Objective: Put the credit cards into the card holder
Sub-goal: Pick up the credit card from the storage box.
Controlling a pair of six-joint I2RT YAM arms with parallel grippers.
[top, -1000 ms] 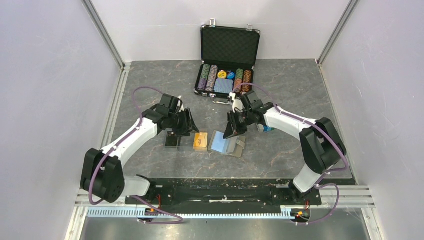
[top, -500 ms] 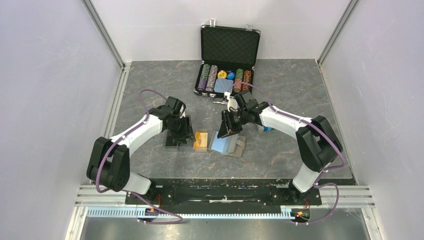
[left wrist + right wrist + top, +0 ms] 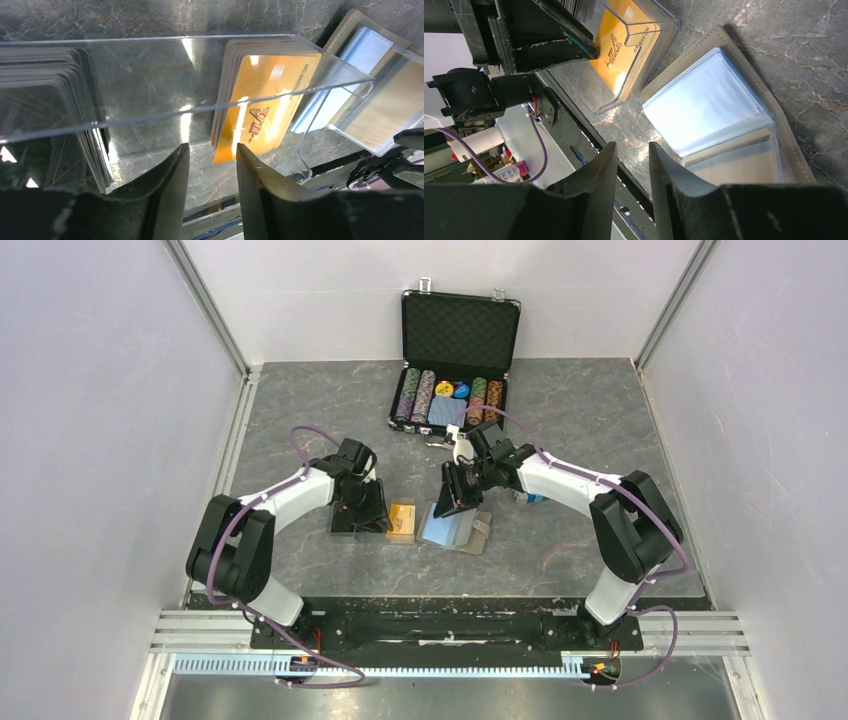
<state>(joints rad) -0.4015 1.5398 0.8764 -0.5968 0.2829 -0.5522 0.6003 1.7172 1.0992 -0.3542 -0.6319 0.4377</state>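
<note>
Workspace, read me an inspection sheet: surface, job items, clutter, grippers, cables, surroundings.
Surface: grey marbled table, no spills seen.
Job's things: orange cards and black cards sit in a clear tray; card holder lies open beside it, blue lining up.
Clutter: open poker chip case at the far edge.
Grippers: left gripper and right gripper slightly open, empty.
Cables: purple cables loop along both arms.
Surroundings: white walls, metal frame rails.

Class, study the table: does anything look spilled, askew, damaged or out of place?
Nothing stands out. The orange cards and black cards sit stacked in a clear tray, the wallet lies open, and the chips sit racked in their case.
</note>
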